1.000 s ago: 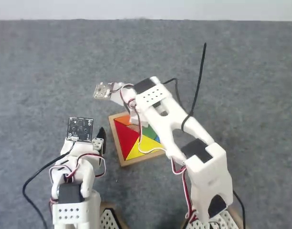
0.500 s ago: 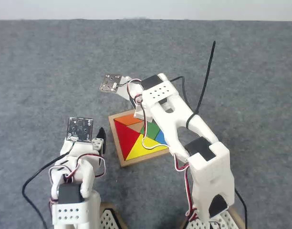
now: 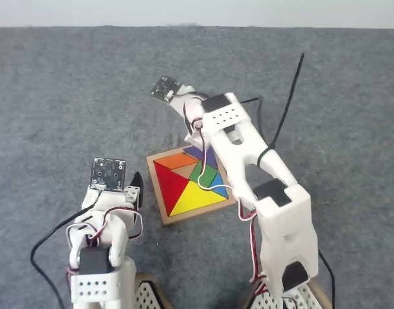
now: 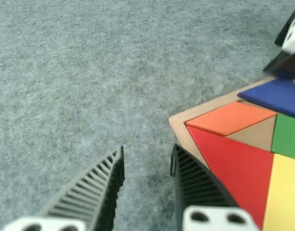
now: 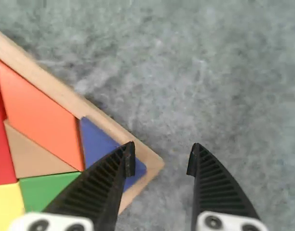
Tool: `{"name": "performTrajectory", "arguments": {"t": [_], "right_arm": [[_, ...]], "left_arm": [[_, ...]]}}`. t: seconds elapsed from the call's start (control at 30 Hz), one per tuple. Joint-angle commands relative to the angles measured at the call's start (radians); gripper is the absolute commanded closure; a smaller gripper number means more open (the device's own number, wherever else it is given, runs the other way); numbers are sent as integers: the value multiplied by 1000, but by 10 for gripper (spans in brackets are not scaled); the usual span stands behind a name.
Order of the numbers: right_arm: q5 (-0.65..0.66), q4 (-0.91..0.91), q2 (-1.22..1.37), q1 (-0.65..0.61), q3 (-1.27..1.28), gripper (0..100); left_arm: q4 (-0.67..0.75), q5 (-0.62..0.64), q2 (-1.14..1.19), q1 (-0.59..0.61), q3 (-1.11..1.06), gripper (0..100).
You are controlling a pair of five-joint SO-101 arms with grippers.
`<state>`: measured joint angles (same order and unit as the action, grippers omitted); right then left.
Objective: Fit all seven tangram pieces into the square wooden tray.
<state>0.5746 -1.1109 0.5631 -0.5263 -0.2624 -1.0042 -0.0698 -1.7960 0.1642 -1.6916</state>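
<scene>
The tray (image 3: 156, 188) lies on the grey surface (image 3: 68, 96) between the two arms. It holds a red triangle (image 3: 171, 187), a yellow triangle (image 3: 196, 196), an orange piece (image 3: 178, 161), a green square (image 3: 203, 174), a small blue triangle (image 3: 217, 187) and a dark blue piece (image 3: 206, 154) at its far corner. All of these lie flat, edge to edge. A tan patch (image 4: 256, 137) sits between orange, red and green; it could be wood-coloured piece or bare tray floor, I cannot tell which.

The left gripper (image 4: 147, 151) hangs over the surface just beside the tray's near corner, its fingers spread and holding nothing. The right gripper (image 5: 162, 148) is at the far corner, fingers also spread and empty. One finger is over the dark blue piece and the rim, the other over the surface outside.
</scene>
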Motion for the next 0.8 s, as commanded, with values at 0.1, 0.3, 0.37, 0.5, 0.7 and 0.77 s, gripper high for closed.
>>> {"name": "performTrajectory", "arguments": {"t": [0.1,0.3,0.37,0.5,0.7,0.77], "right_arm": [[-14,-15,15,-15,-32,821],[-21,-42,8,-7,-61,821],[-46,-85,-18,5,-95,822],[-129,-206,-99,48,-127,827],[-140,-346,-193,85,-124,993],[-181,-363,-217,93,-95,987]], "left_arm": [[-5,-11,-17,-8,8,848],[-5,-11,-17,-8,8,848],[-5,-11,-17,-8,8,848],[-5,-11,-17,-8,8,848],[-5,-8,-17,-6,8,848],[-3,-6,-18,0,8,848]]}}
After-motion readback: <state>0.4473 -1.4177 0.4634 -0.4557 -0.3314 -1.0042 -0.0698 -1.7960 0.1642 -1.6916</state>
